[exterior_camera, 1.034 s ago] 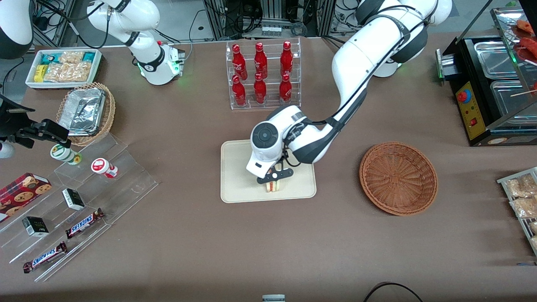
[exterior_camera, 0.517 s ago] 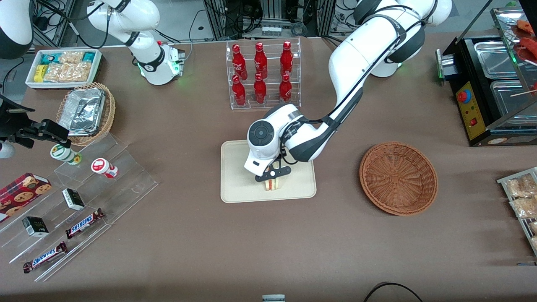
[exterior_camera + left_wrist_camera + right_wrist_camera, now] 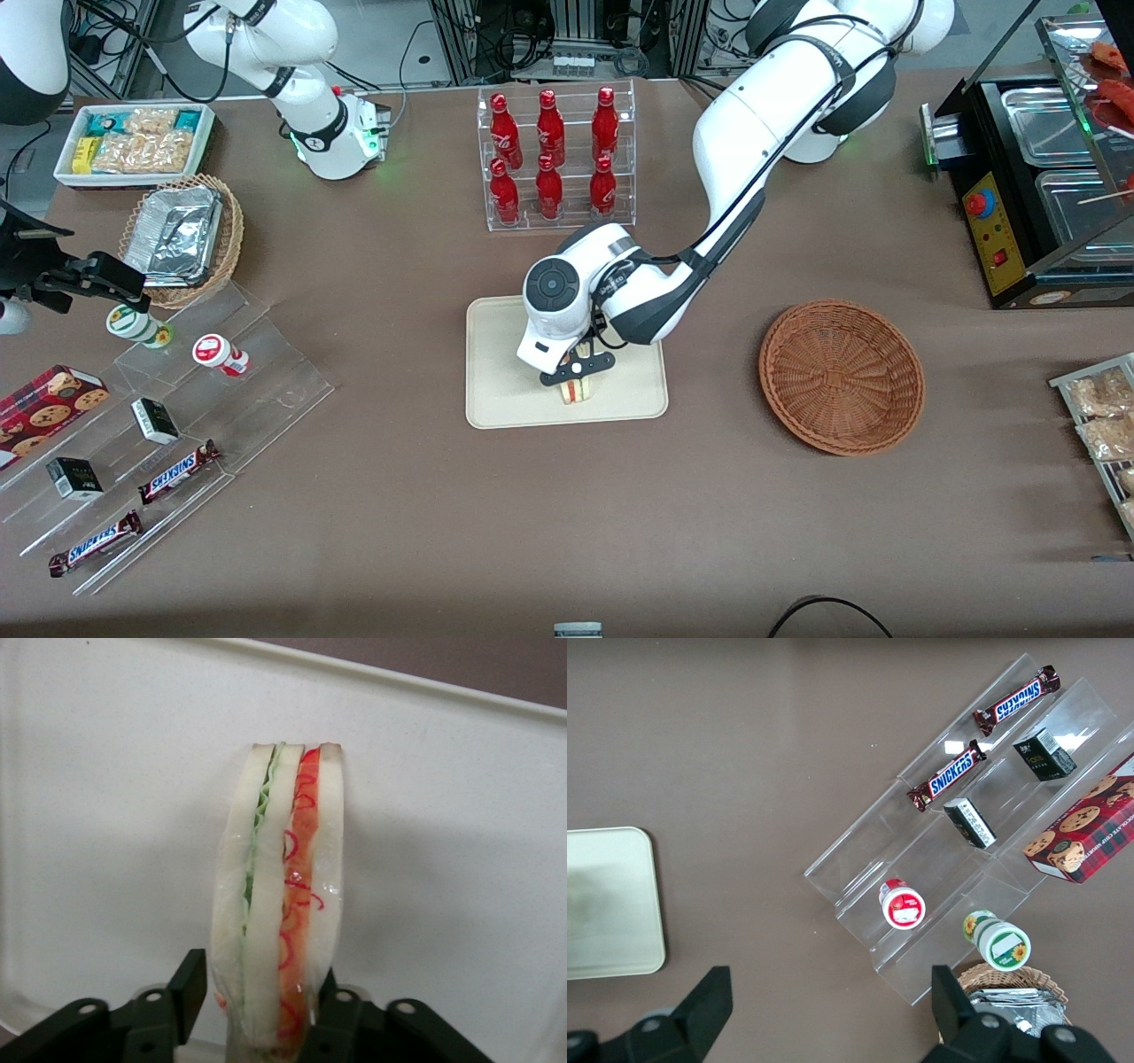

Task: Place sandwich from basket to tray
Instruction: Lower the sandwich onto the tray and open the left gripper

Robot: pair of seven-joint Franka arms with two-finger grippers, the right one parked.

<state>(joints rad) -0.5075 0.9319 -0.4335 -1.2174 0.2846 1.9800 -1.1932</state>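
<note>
The sandwich (image 3: 577, 392) stands on edge on the cream tray (image 3: 505, 372), in the part of it nearer the front camera. In the left wrist view its pale bread with green, red and pink layers (image 3: 279, 877) rises between the two black fingers. My gripper (image 3: 577, 383) comes down from above and is opening around the sandwich, one finger by each bread face (image 3: 263, 988), over the tray's pale floor (image 3: 106, 815). The reddish-brown basket (image 3: 842, 377) sits apart toward the working arm's end of the table, with nothing in it.
A clear rack of red bottles (image 3: 554, 159) stands farther from the front camera than the tray. Clear tiered shelves with snack bars and cups (image 3: 159, 425) and a tan basket of foil trays (image 3: 182, 235) lie toward the parked arm's end. A black food warmer (image 3: 1036, 177) stands at the working arm's end.
The arm's wrist shifted slightly away from the front camera over the tray in the first half second. Since then nothing but the opening fingers has visibly moved, and the sandwich stays between the fingers.
</note>
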